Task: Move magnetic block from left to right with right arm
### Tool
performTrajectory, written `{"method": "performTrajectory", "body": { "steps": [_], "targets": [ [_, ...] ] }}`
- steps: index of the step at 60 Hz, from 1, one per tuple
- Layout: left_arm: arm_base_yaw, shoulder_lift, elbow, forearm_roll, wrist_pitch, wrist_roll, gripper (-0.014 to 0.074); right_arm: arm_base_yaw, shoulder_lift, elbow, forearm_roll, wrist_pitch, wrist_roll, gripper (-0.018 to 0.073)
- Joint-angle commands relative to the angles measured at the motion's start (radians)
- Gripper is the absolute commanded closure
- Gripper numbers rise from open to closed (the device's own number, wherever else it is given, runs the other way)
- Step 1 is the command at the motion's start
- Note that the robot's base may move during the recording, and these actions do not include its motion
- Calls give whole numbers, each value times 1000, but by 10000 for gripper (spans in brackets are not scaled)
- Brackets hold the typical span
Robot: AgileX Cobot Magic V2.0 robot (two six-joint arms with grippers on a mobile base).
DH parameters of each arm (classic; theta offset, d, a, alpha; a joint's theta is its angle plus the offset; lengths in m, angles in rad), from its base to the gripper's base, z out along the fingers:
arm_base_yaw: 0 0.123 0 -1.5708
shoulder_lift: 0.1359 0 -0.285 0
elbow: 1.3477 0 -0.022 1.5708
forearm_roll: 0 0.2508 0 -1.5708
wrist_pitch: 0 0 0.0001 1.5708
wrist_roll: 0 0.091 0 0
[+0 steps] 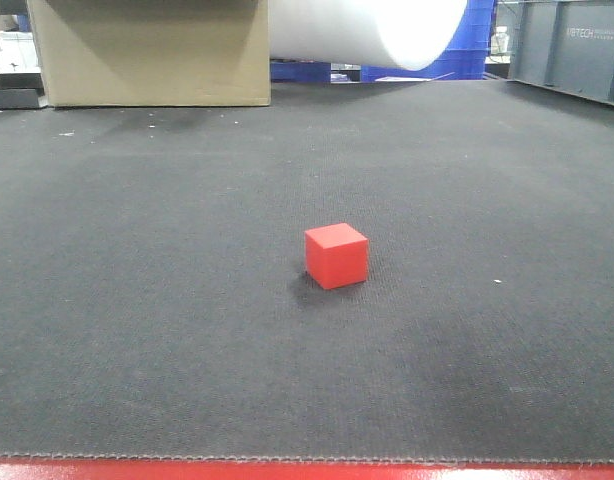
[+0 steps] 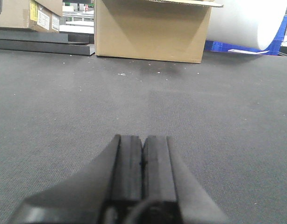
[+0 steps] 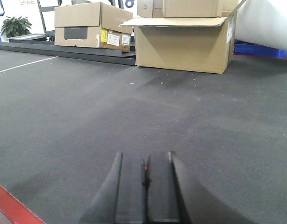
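Here the red magnetic block (image 1: 336,255) sits alone on the dark mat (image 1: 137,330), approx mid-frame in the front view, a touch right of centre. Both grippers are off it: left gripper (image 2: 142,156) and right gripper (image 3: 145,175) each show pads pressed together, holding nothing, and neither wrist view shows the block. Stage is unclear; this fits the block waiting for pickup or already set down w/ arms pulled back. So the block lies well apart from both sets of fingers.

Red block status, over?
Both claws, left and right, shut, empty. Red block alone on mat, untouched. Nothing near it.
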Motion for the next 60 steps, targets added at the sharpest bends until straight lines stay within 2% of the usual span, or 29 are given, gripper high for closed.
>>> {"method": "performTrajectory", "body": {
  "steps": [1, 6, 11, 15, 18, 23, 40, 55, 60],
  "targets": [
    [2, -14, 9, 0, -88, -7, 712, -6, 12, -24, 0, -87, -2, 491],
    [2, -14, 9, 0, -88, -7, 713, -6, 12, -12, -8, -93, -2, 491],
    [2, -14, 9, 0, -88, -7, 713, -6, 12, 6, -73, -107, 13, 491],
    [2, -14, 9, 0, -88, -7, 712, -13, 10, 25, -165, -123, 82, 491],
    [2, -14, 9, 0, -88, -7, 713, -34, 5, 53, -262, -148, 178, 491],
    [2, -14, 9, 0, -88, -7, 713, -107, -13, 113, -353, -197, 278, 491],
    [2, -14, 9, 0, -88, -7, 713, -394, -124, 327, -311, -347, 280, 491],
    [2, -14, 9, 0, -88, -7, 713, -510, -177, 511, -283, -494, 280, 491],
    [2, -14, 9, 0, -88, -7, 712, -539, -177, 529, -266, -479, 277, 491]
  ]
}}
